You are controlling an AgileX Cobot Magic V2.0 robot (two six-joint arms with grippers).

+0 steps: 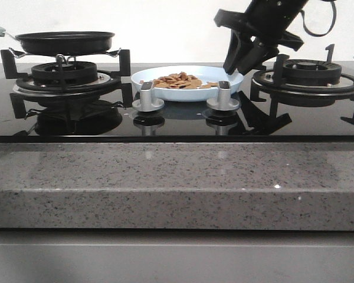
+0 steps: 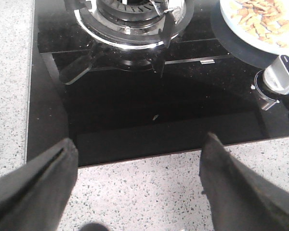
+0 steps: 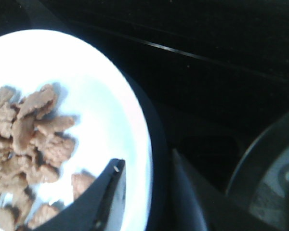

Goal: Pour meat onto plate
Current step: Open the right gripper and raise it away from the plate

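on the black stovetop (image 1: pixel 177 127) the right hand (image 3: pixel 147 178) straddles the plate (image 1: pixel 224 75) rim, meat (image 3: pixel 33 139) inside (left hand (image 2: pixel 137 185) spread, wrist-view only).

meat (image 1: pixel 180 81) on plate (image 1: pixel 192 93) between two burners, frying pan (image 1: pixel 65 42) on left burner (image 1: pixel 62 73)

Right gripper (image 1: pixel 235 66) angled downward from the upper right, fingers slightly parted with a narrow gap. Left gripper (image 2: pixel 137 163) spread wide, holding nothing.
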